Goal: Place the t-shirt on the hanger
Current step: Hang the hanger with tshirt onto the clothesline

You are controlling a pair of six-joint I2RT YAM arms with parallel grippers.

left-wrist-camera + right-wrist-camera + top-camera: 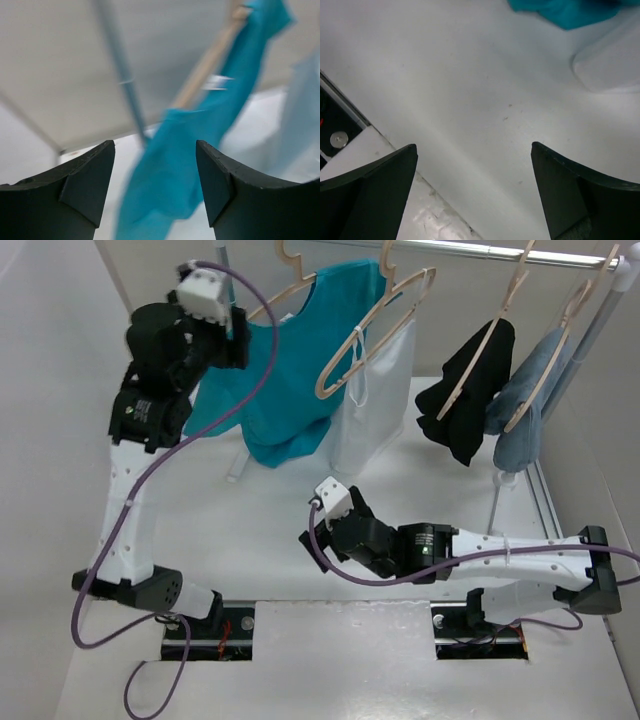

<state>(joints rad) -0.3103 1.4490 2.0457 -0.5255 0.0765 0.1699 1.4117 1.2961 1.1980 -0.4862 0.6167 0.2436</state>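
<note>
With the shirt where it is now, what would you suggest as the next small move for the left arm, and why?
Probably draw the left arm straight back from the rail. Its jaws stand open, not pinching the t-shirt, which is draped over the hanger, so the cloth looks released. Backing off slowly would avoid snagging it.

hanger (290, 293) — hook cut by top edge | t-shirt (170, 185) — blurred in left wrist view
</note>
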